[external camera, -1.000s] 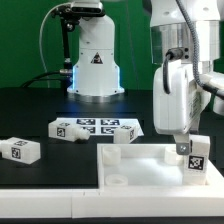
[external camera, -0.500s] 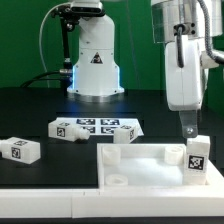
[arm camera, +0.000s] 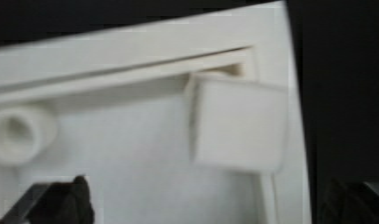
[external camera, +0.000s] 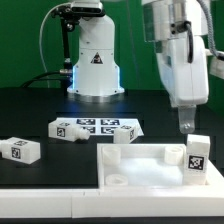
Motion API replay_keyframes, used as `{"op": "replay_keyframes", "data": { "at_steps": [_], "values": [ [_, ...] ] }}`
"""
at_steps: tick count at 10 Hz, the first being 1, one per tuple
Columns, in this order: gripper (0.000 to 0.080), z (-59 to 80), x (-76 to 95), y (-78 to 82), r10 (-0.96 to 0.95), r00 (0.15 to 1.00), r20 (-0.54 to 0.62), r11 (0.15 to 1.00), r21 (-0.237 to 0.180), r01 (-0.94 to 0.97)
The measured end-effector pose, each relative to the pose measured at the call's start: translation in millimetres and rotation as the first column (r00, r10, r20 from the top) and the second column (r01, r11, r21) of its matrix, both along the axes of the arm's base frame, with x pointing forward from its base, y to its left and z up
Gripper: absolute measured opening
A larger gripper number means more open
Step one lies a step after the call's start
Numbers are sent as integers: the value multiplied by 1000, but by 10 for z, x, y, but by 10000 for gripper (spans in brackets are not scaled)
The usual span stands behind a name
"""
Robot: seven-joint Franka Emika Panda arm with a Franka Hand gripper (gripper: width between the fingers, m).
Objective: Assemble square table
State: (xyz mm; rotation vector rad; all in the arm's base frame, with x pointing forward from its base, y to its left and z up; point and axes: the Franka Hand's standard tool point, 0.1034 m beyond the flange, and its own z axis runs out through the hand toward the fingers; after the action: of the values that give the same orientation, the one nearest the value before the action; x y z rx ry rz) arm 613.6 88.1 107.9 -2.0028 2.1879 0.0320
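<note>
**Robot body, parts as seen**

- Base [external camera: 95, 50]: a white, smooth, rounded column. It is taken as the landmark for this entry.
- Warning label [external camera: 97, 58]: a small dark-edged triangle is fixed to the front of the base.
- Light ring [external camera: 72, 72]: a blue glow is seen low on the base, round its foot.
- Camera: it is held on a black stand in front of the robot's arm.
- Cable [external camera: 44, 45]: a thin light grey cable is looped down from the camera, to the exterior view's left of the base.
- Hand housing [external camera: 180, 65]: a glossy white box with rounded edges, to the exterior view's right of the base.
- Gripper [external camera: 185, 123]: one narrow grey finger is shown beneath the housing.
- Fingertips [arm camera: 58, 200]: in the wrist view they are recorded as black and blurred.
</note>
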Motion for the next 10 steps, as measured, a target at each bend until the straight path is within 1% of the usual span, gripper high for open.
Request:
{"op": "replay_keyframes", "data": {
  "at_steps": [1, 2, 3, 6, 7, 8, 9, 10],
  "values": [
    [648, 34, -108, -85, 139, 990, 11, 990, -11, -139],
    [648, 73, -162, -102, 212, 977, 17, 977, -21, -211],
    [648, 99, -163, -42, 260, 965, 21, 965, -39, -259],
    [648, 70, -169, -75, 439, 898, 33, 897, -67, -436],
    [648, 62, -179, -79, 509, 860, 36, 860, -79, -505],
    [648, 14, -289, -95, 565, 825, 24, 824, -77, -562],
    [648, 2, -448, -113, 643, 766, 12, 765, -63, -641],
    [648, 13, -602, -115, 711, 703, 1, 702, -31, -711]
  ]
}}
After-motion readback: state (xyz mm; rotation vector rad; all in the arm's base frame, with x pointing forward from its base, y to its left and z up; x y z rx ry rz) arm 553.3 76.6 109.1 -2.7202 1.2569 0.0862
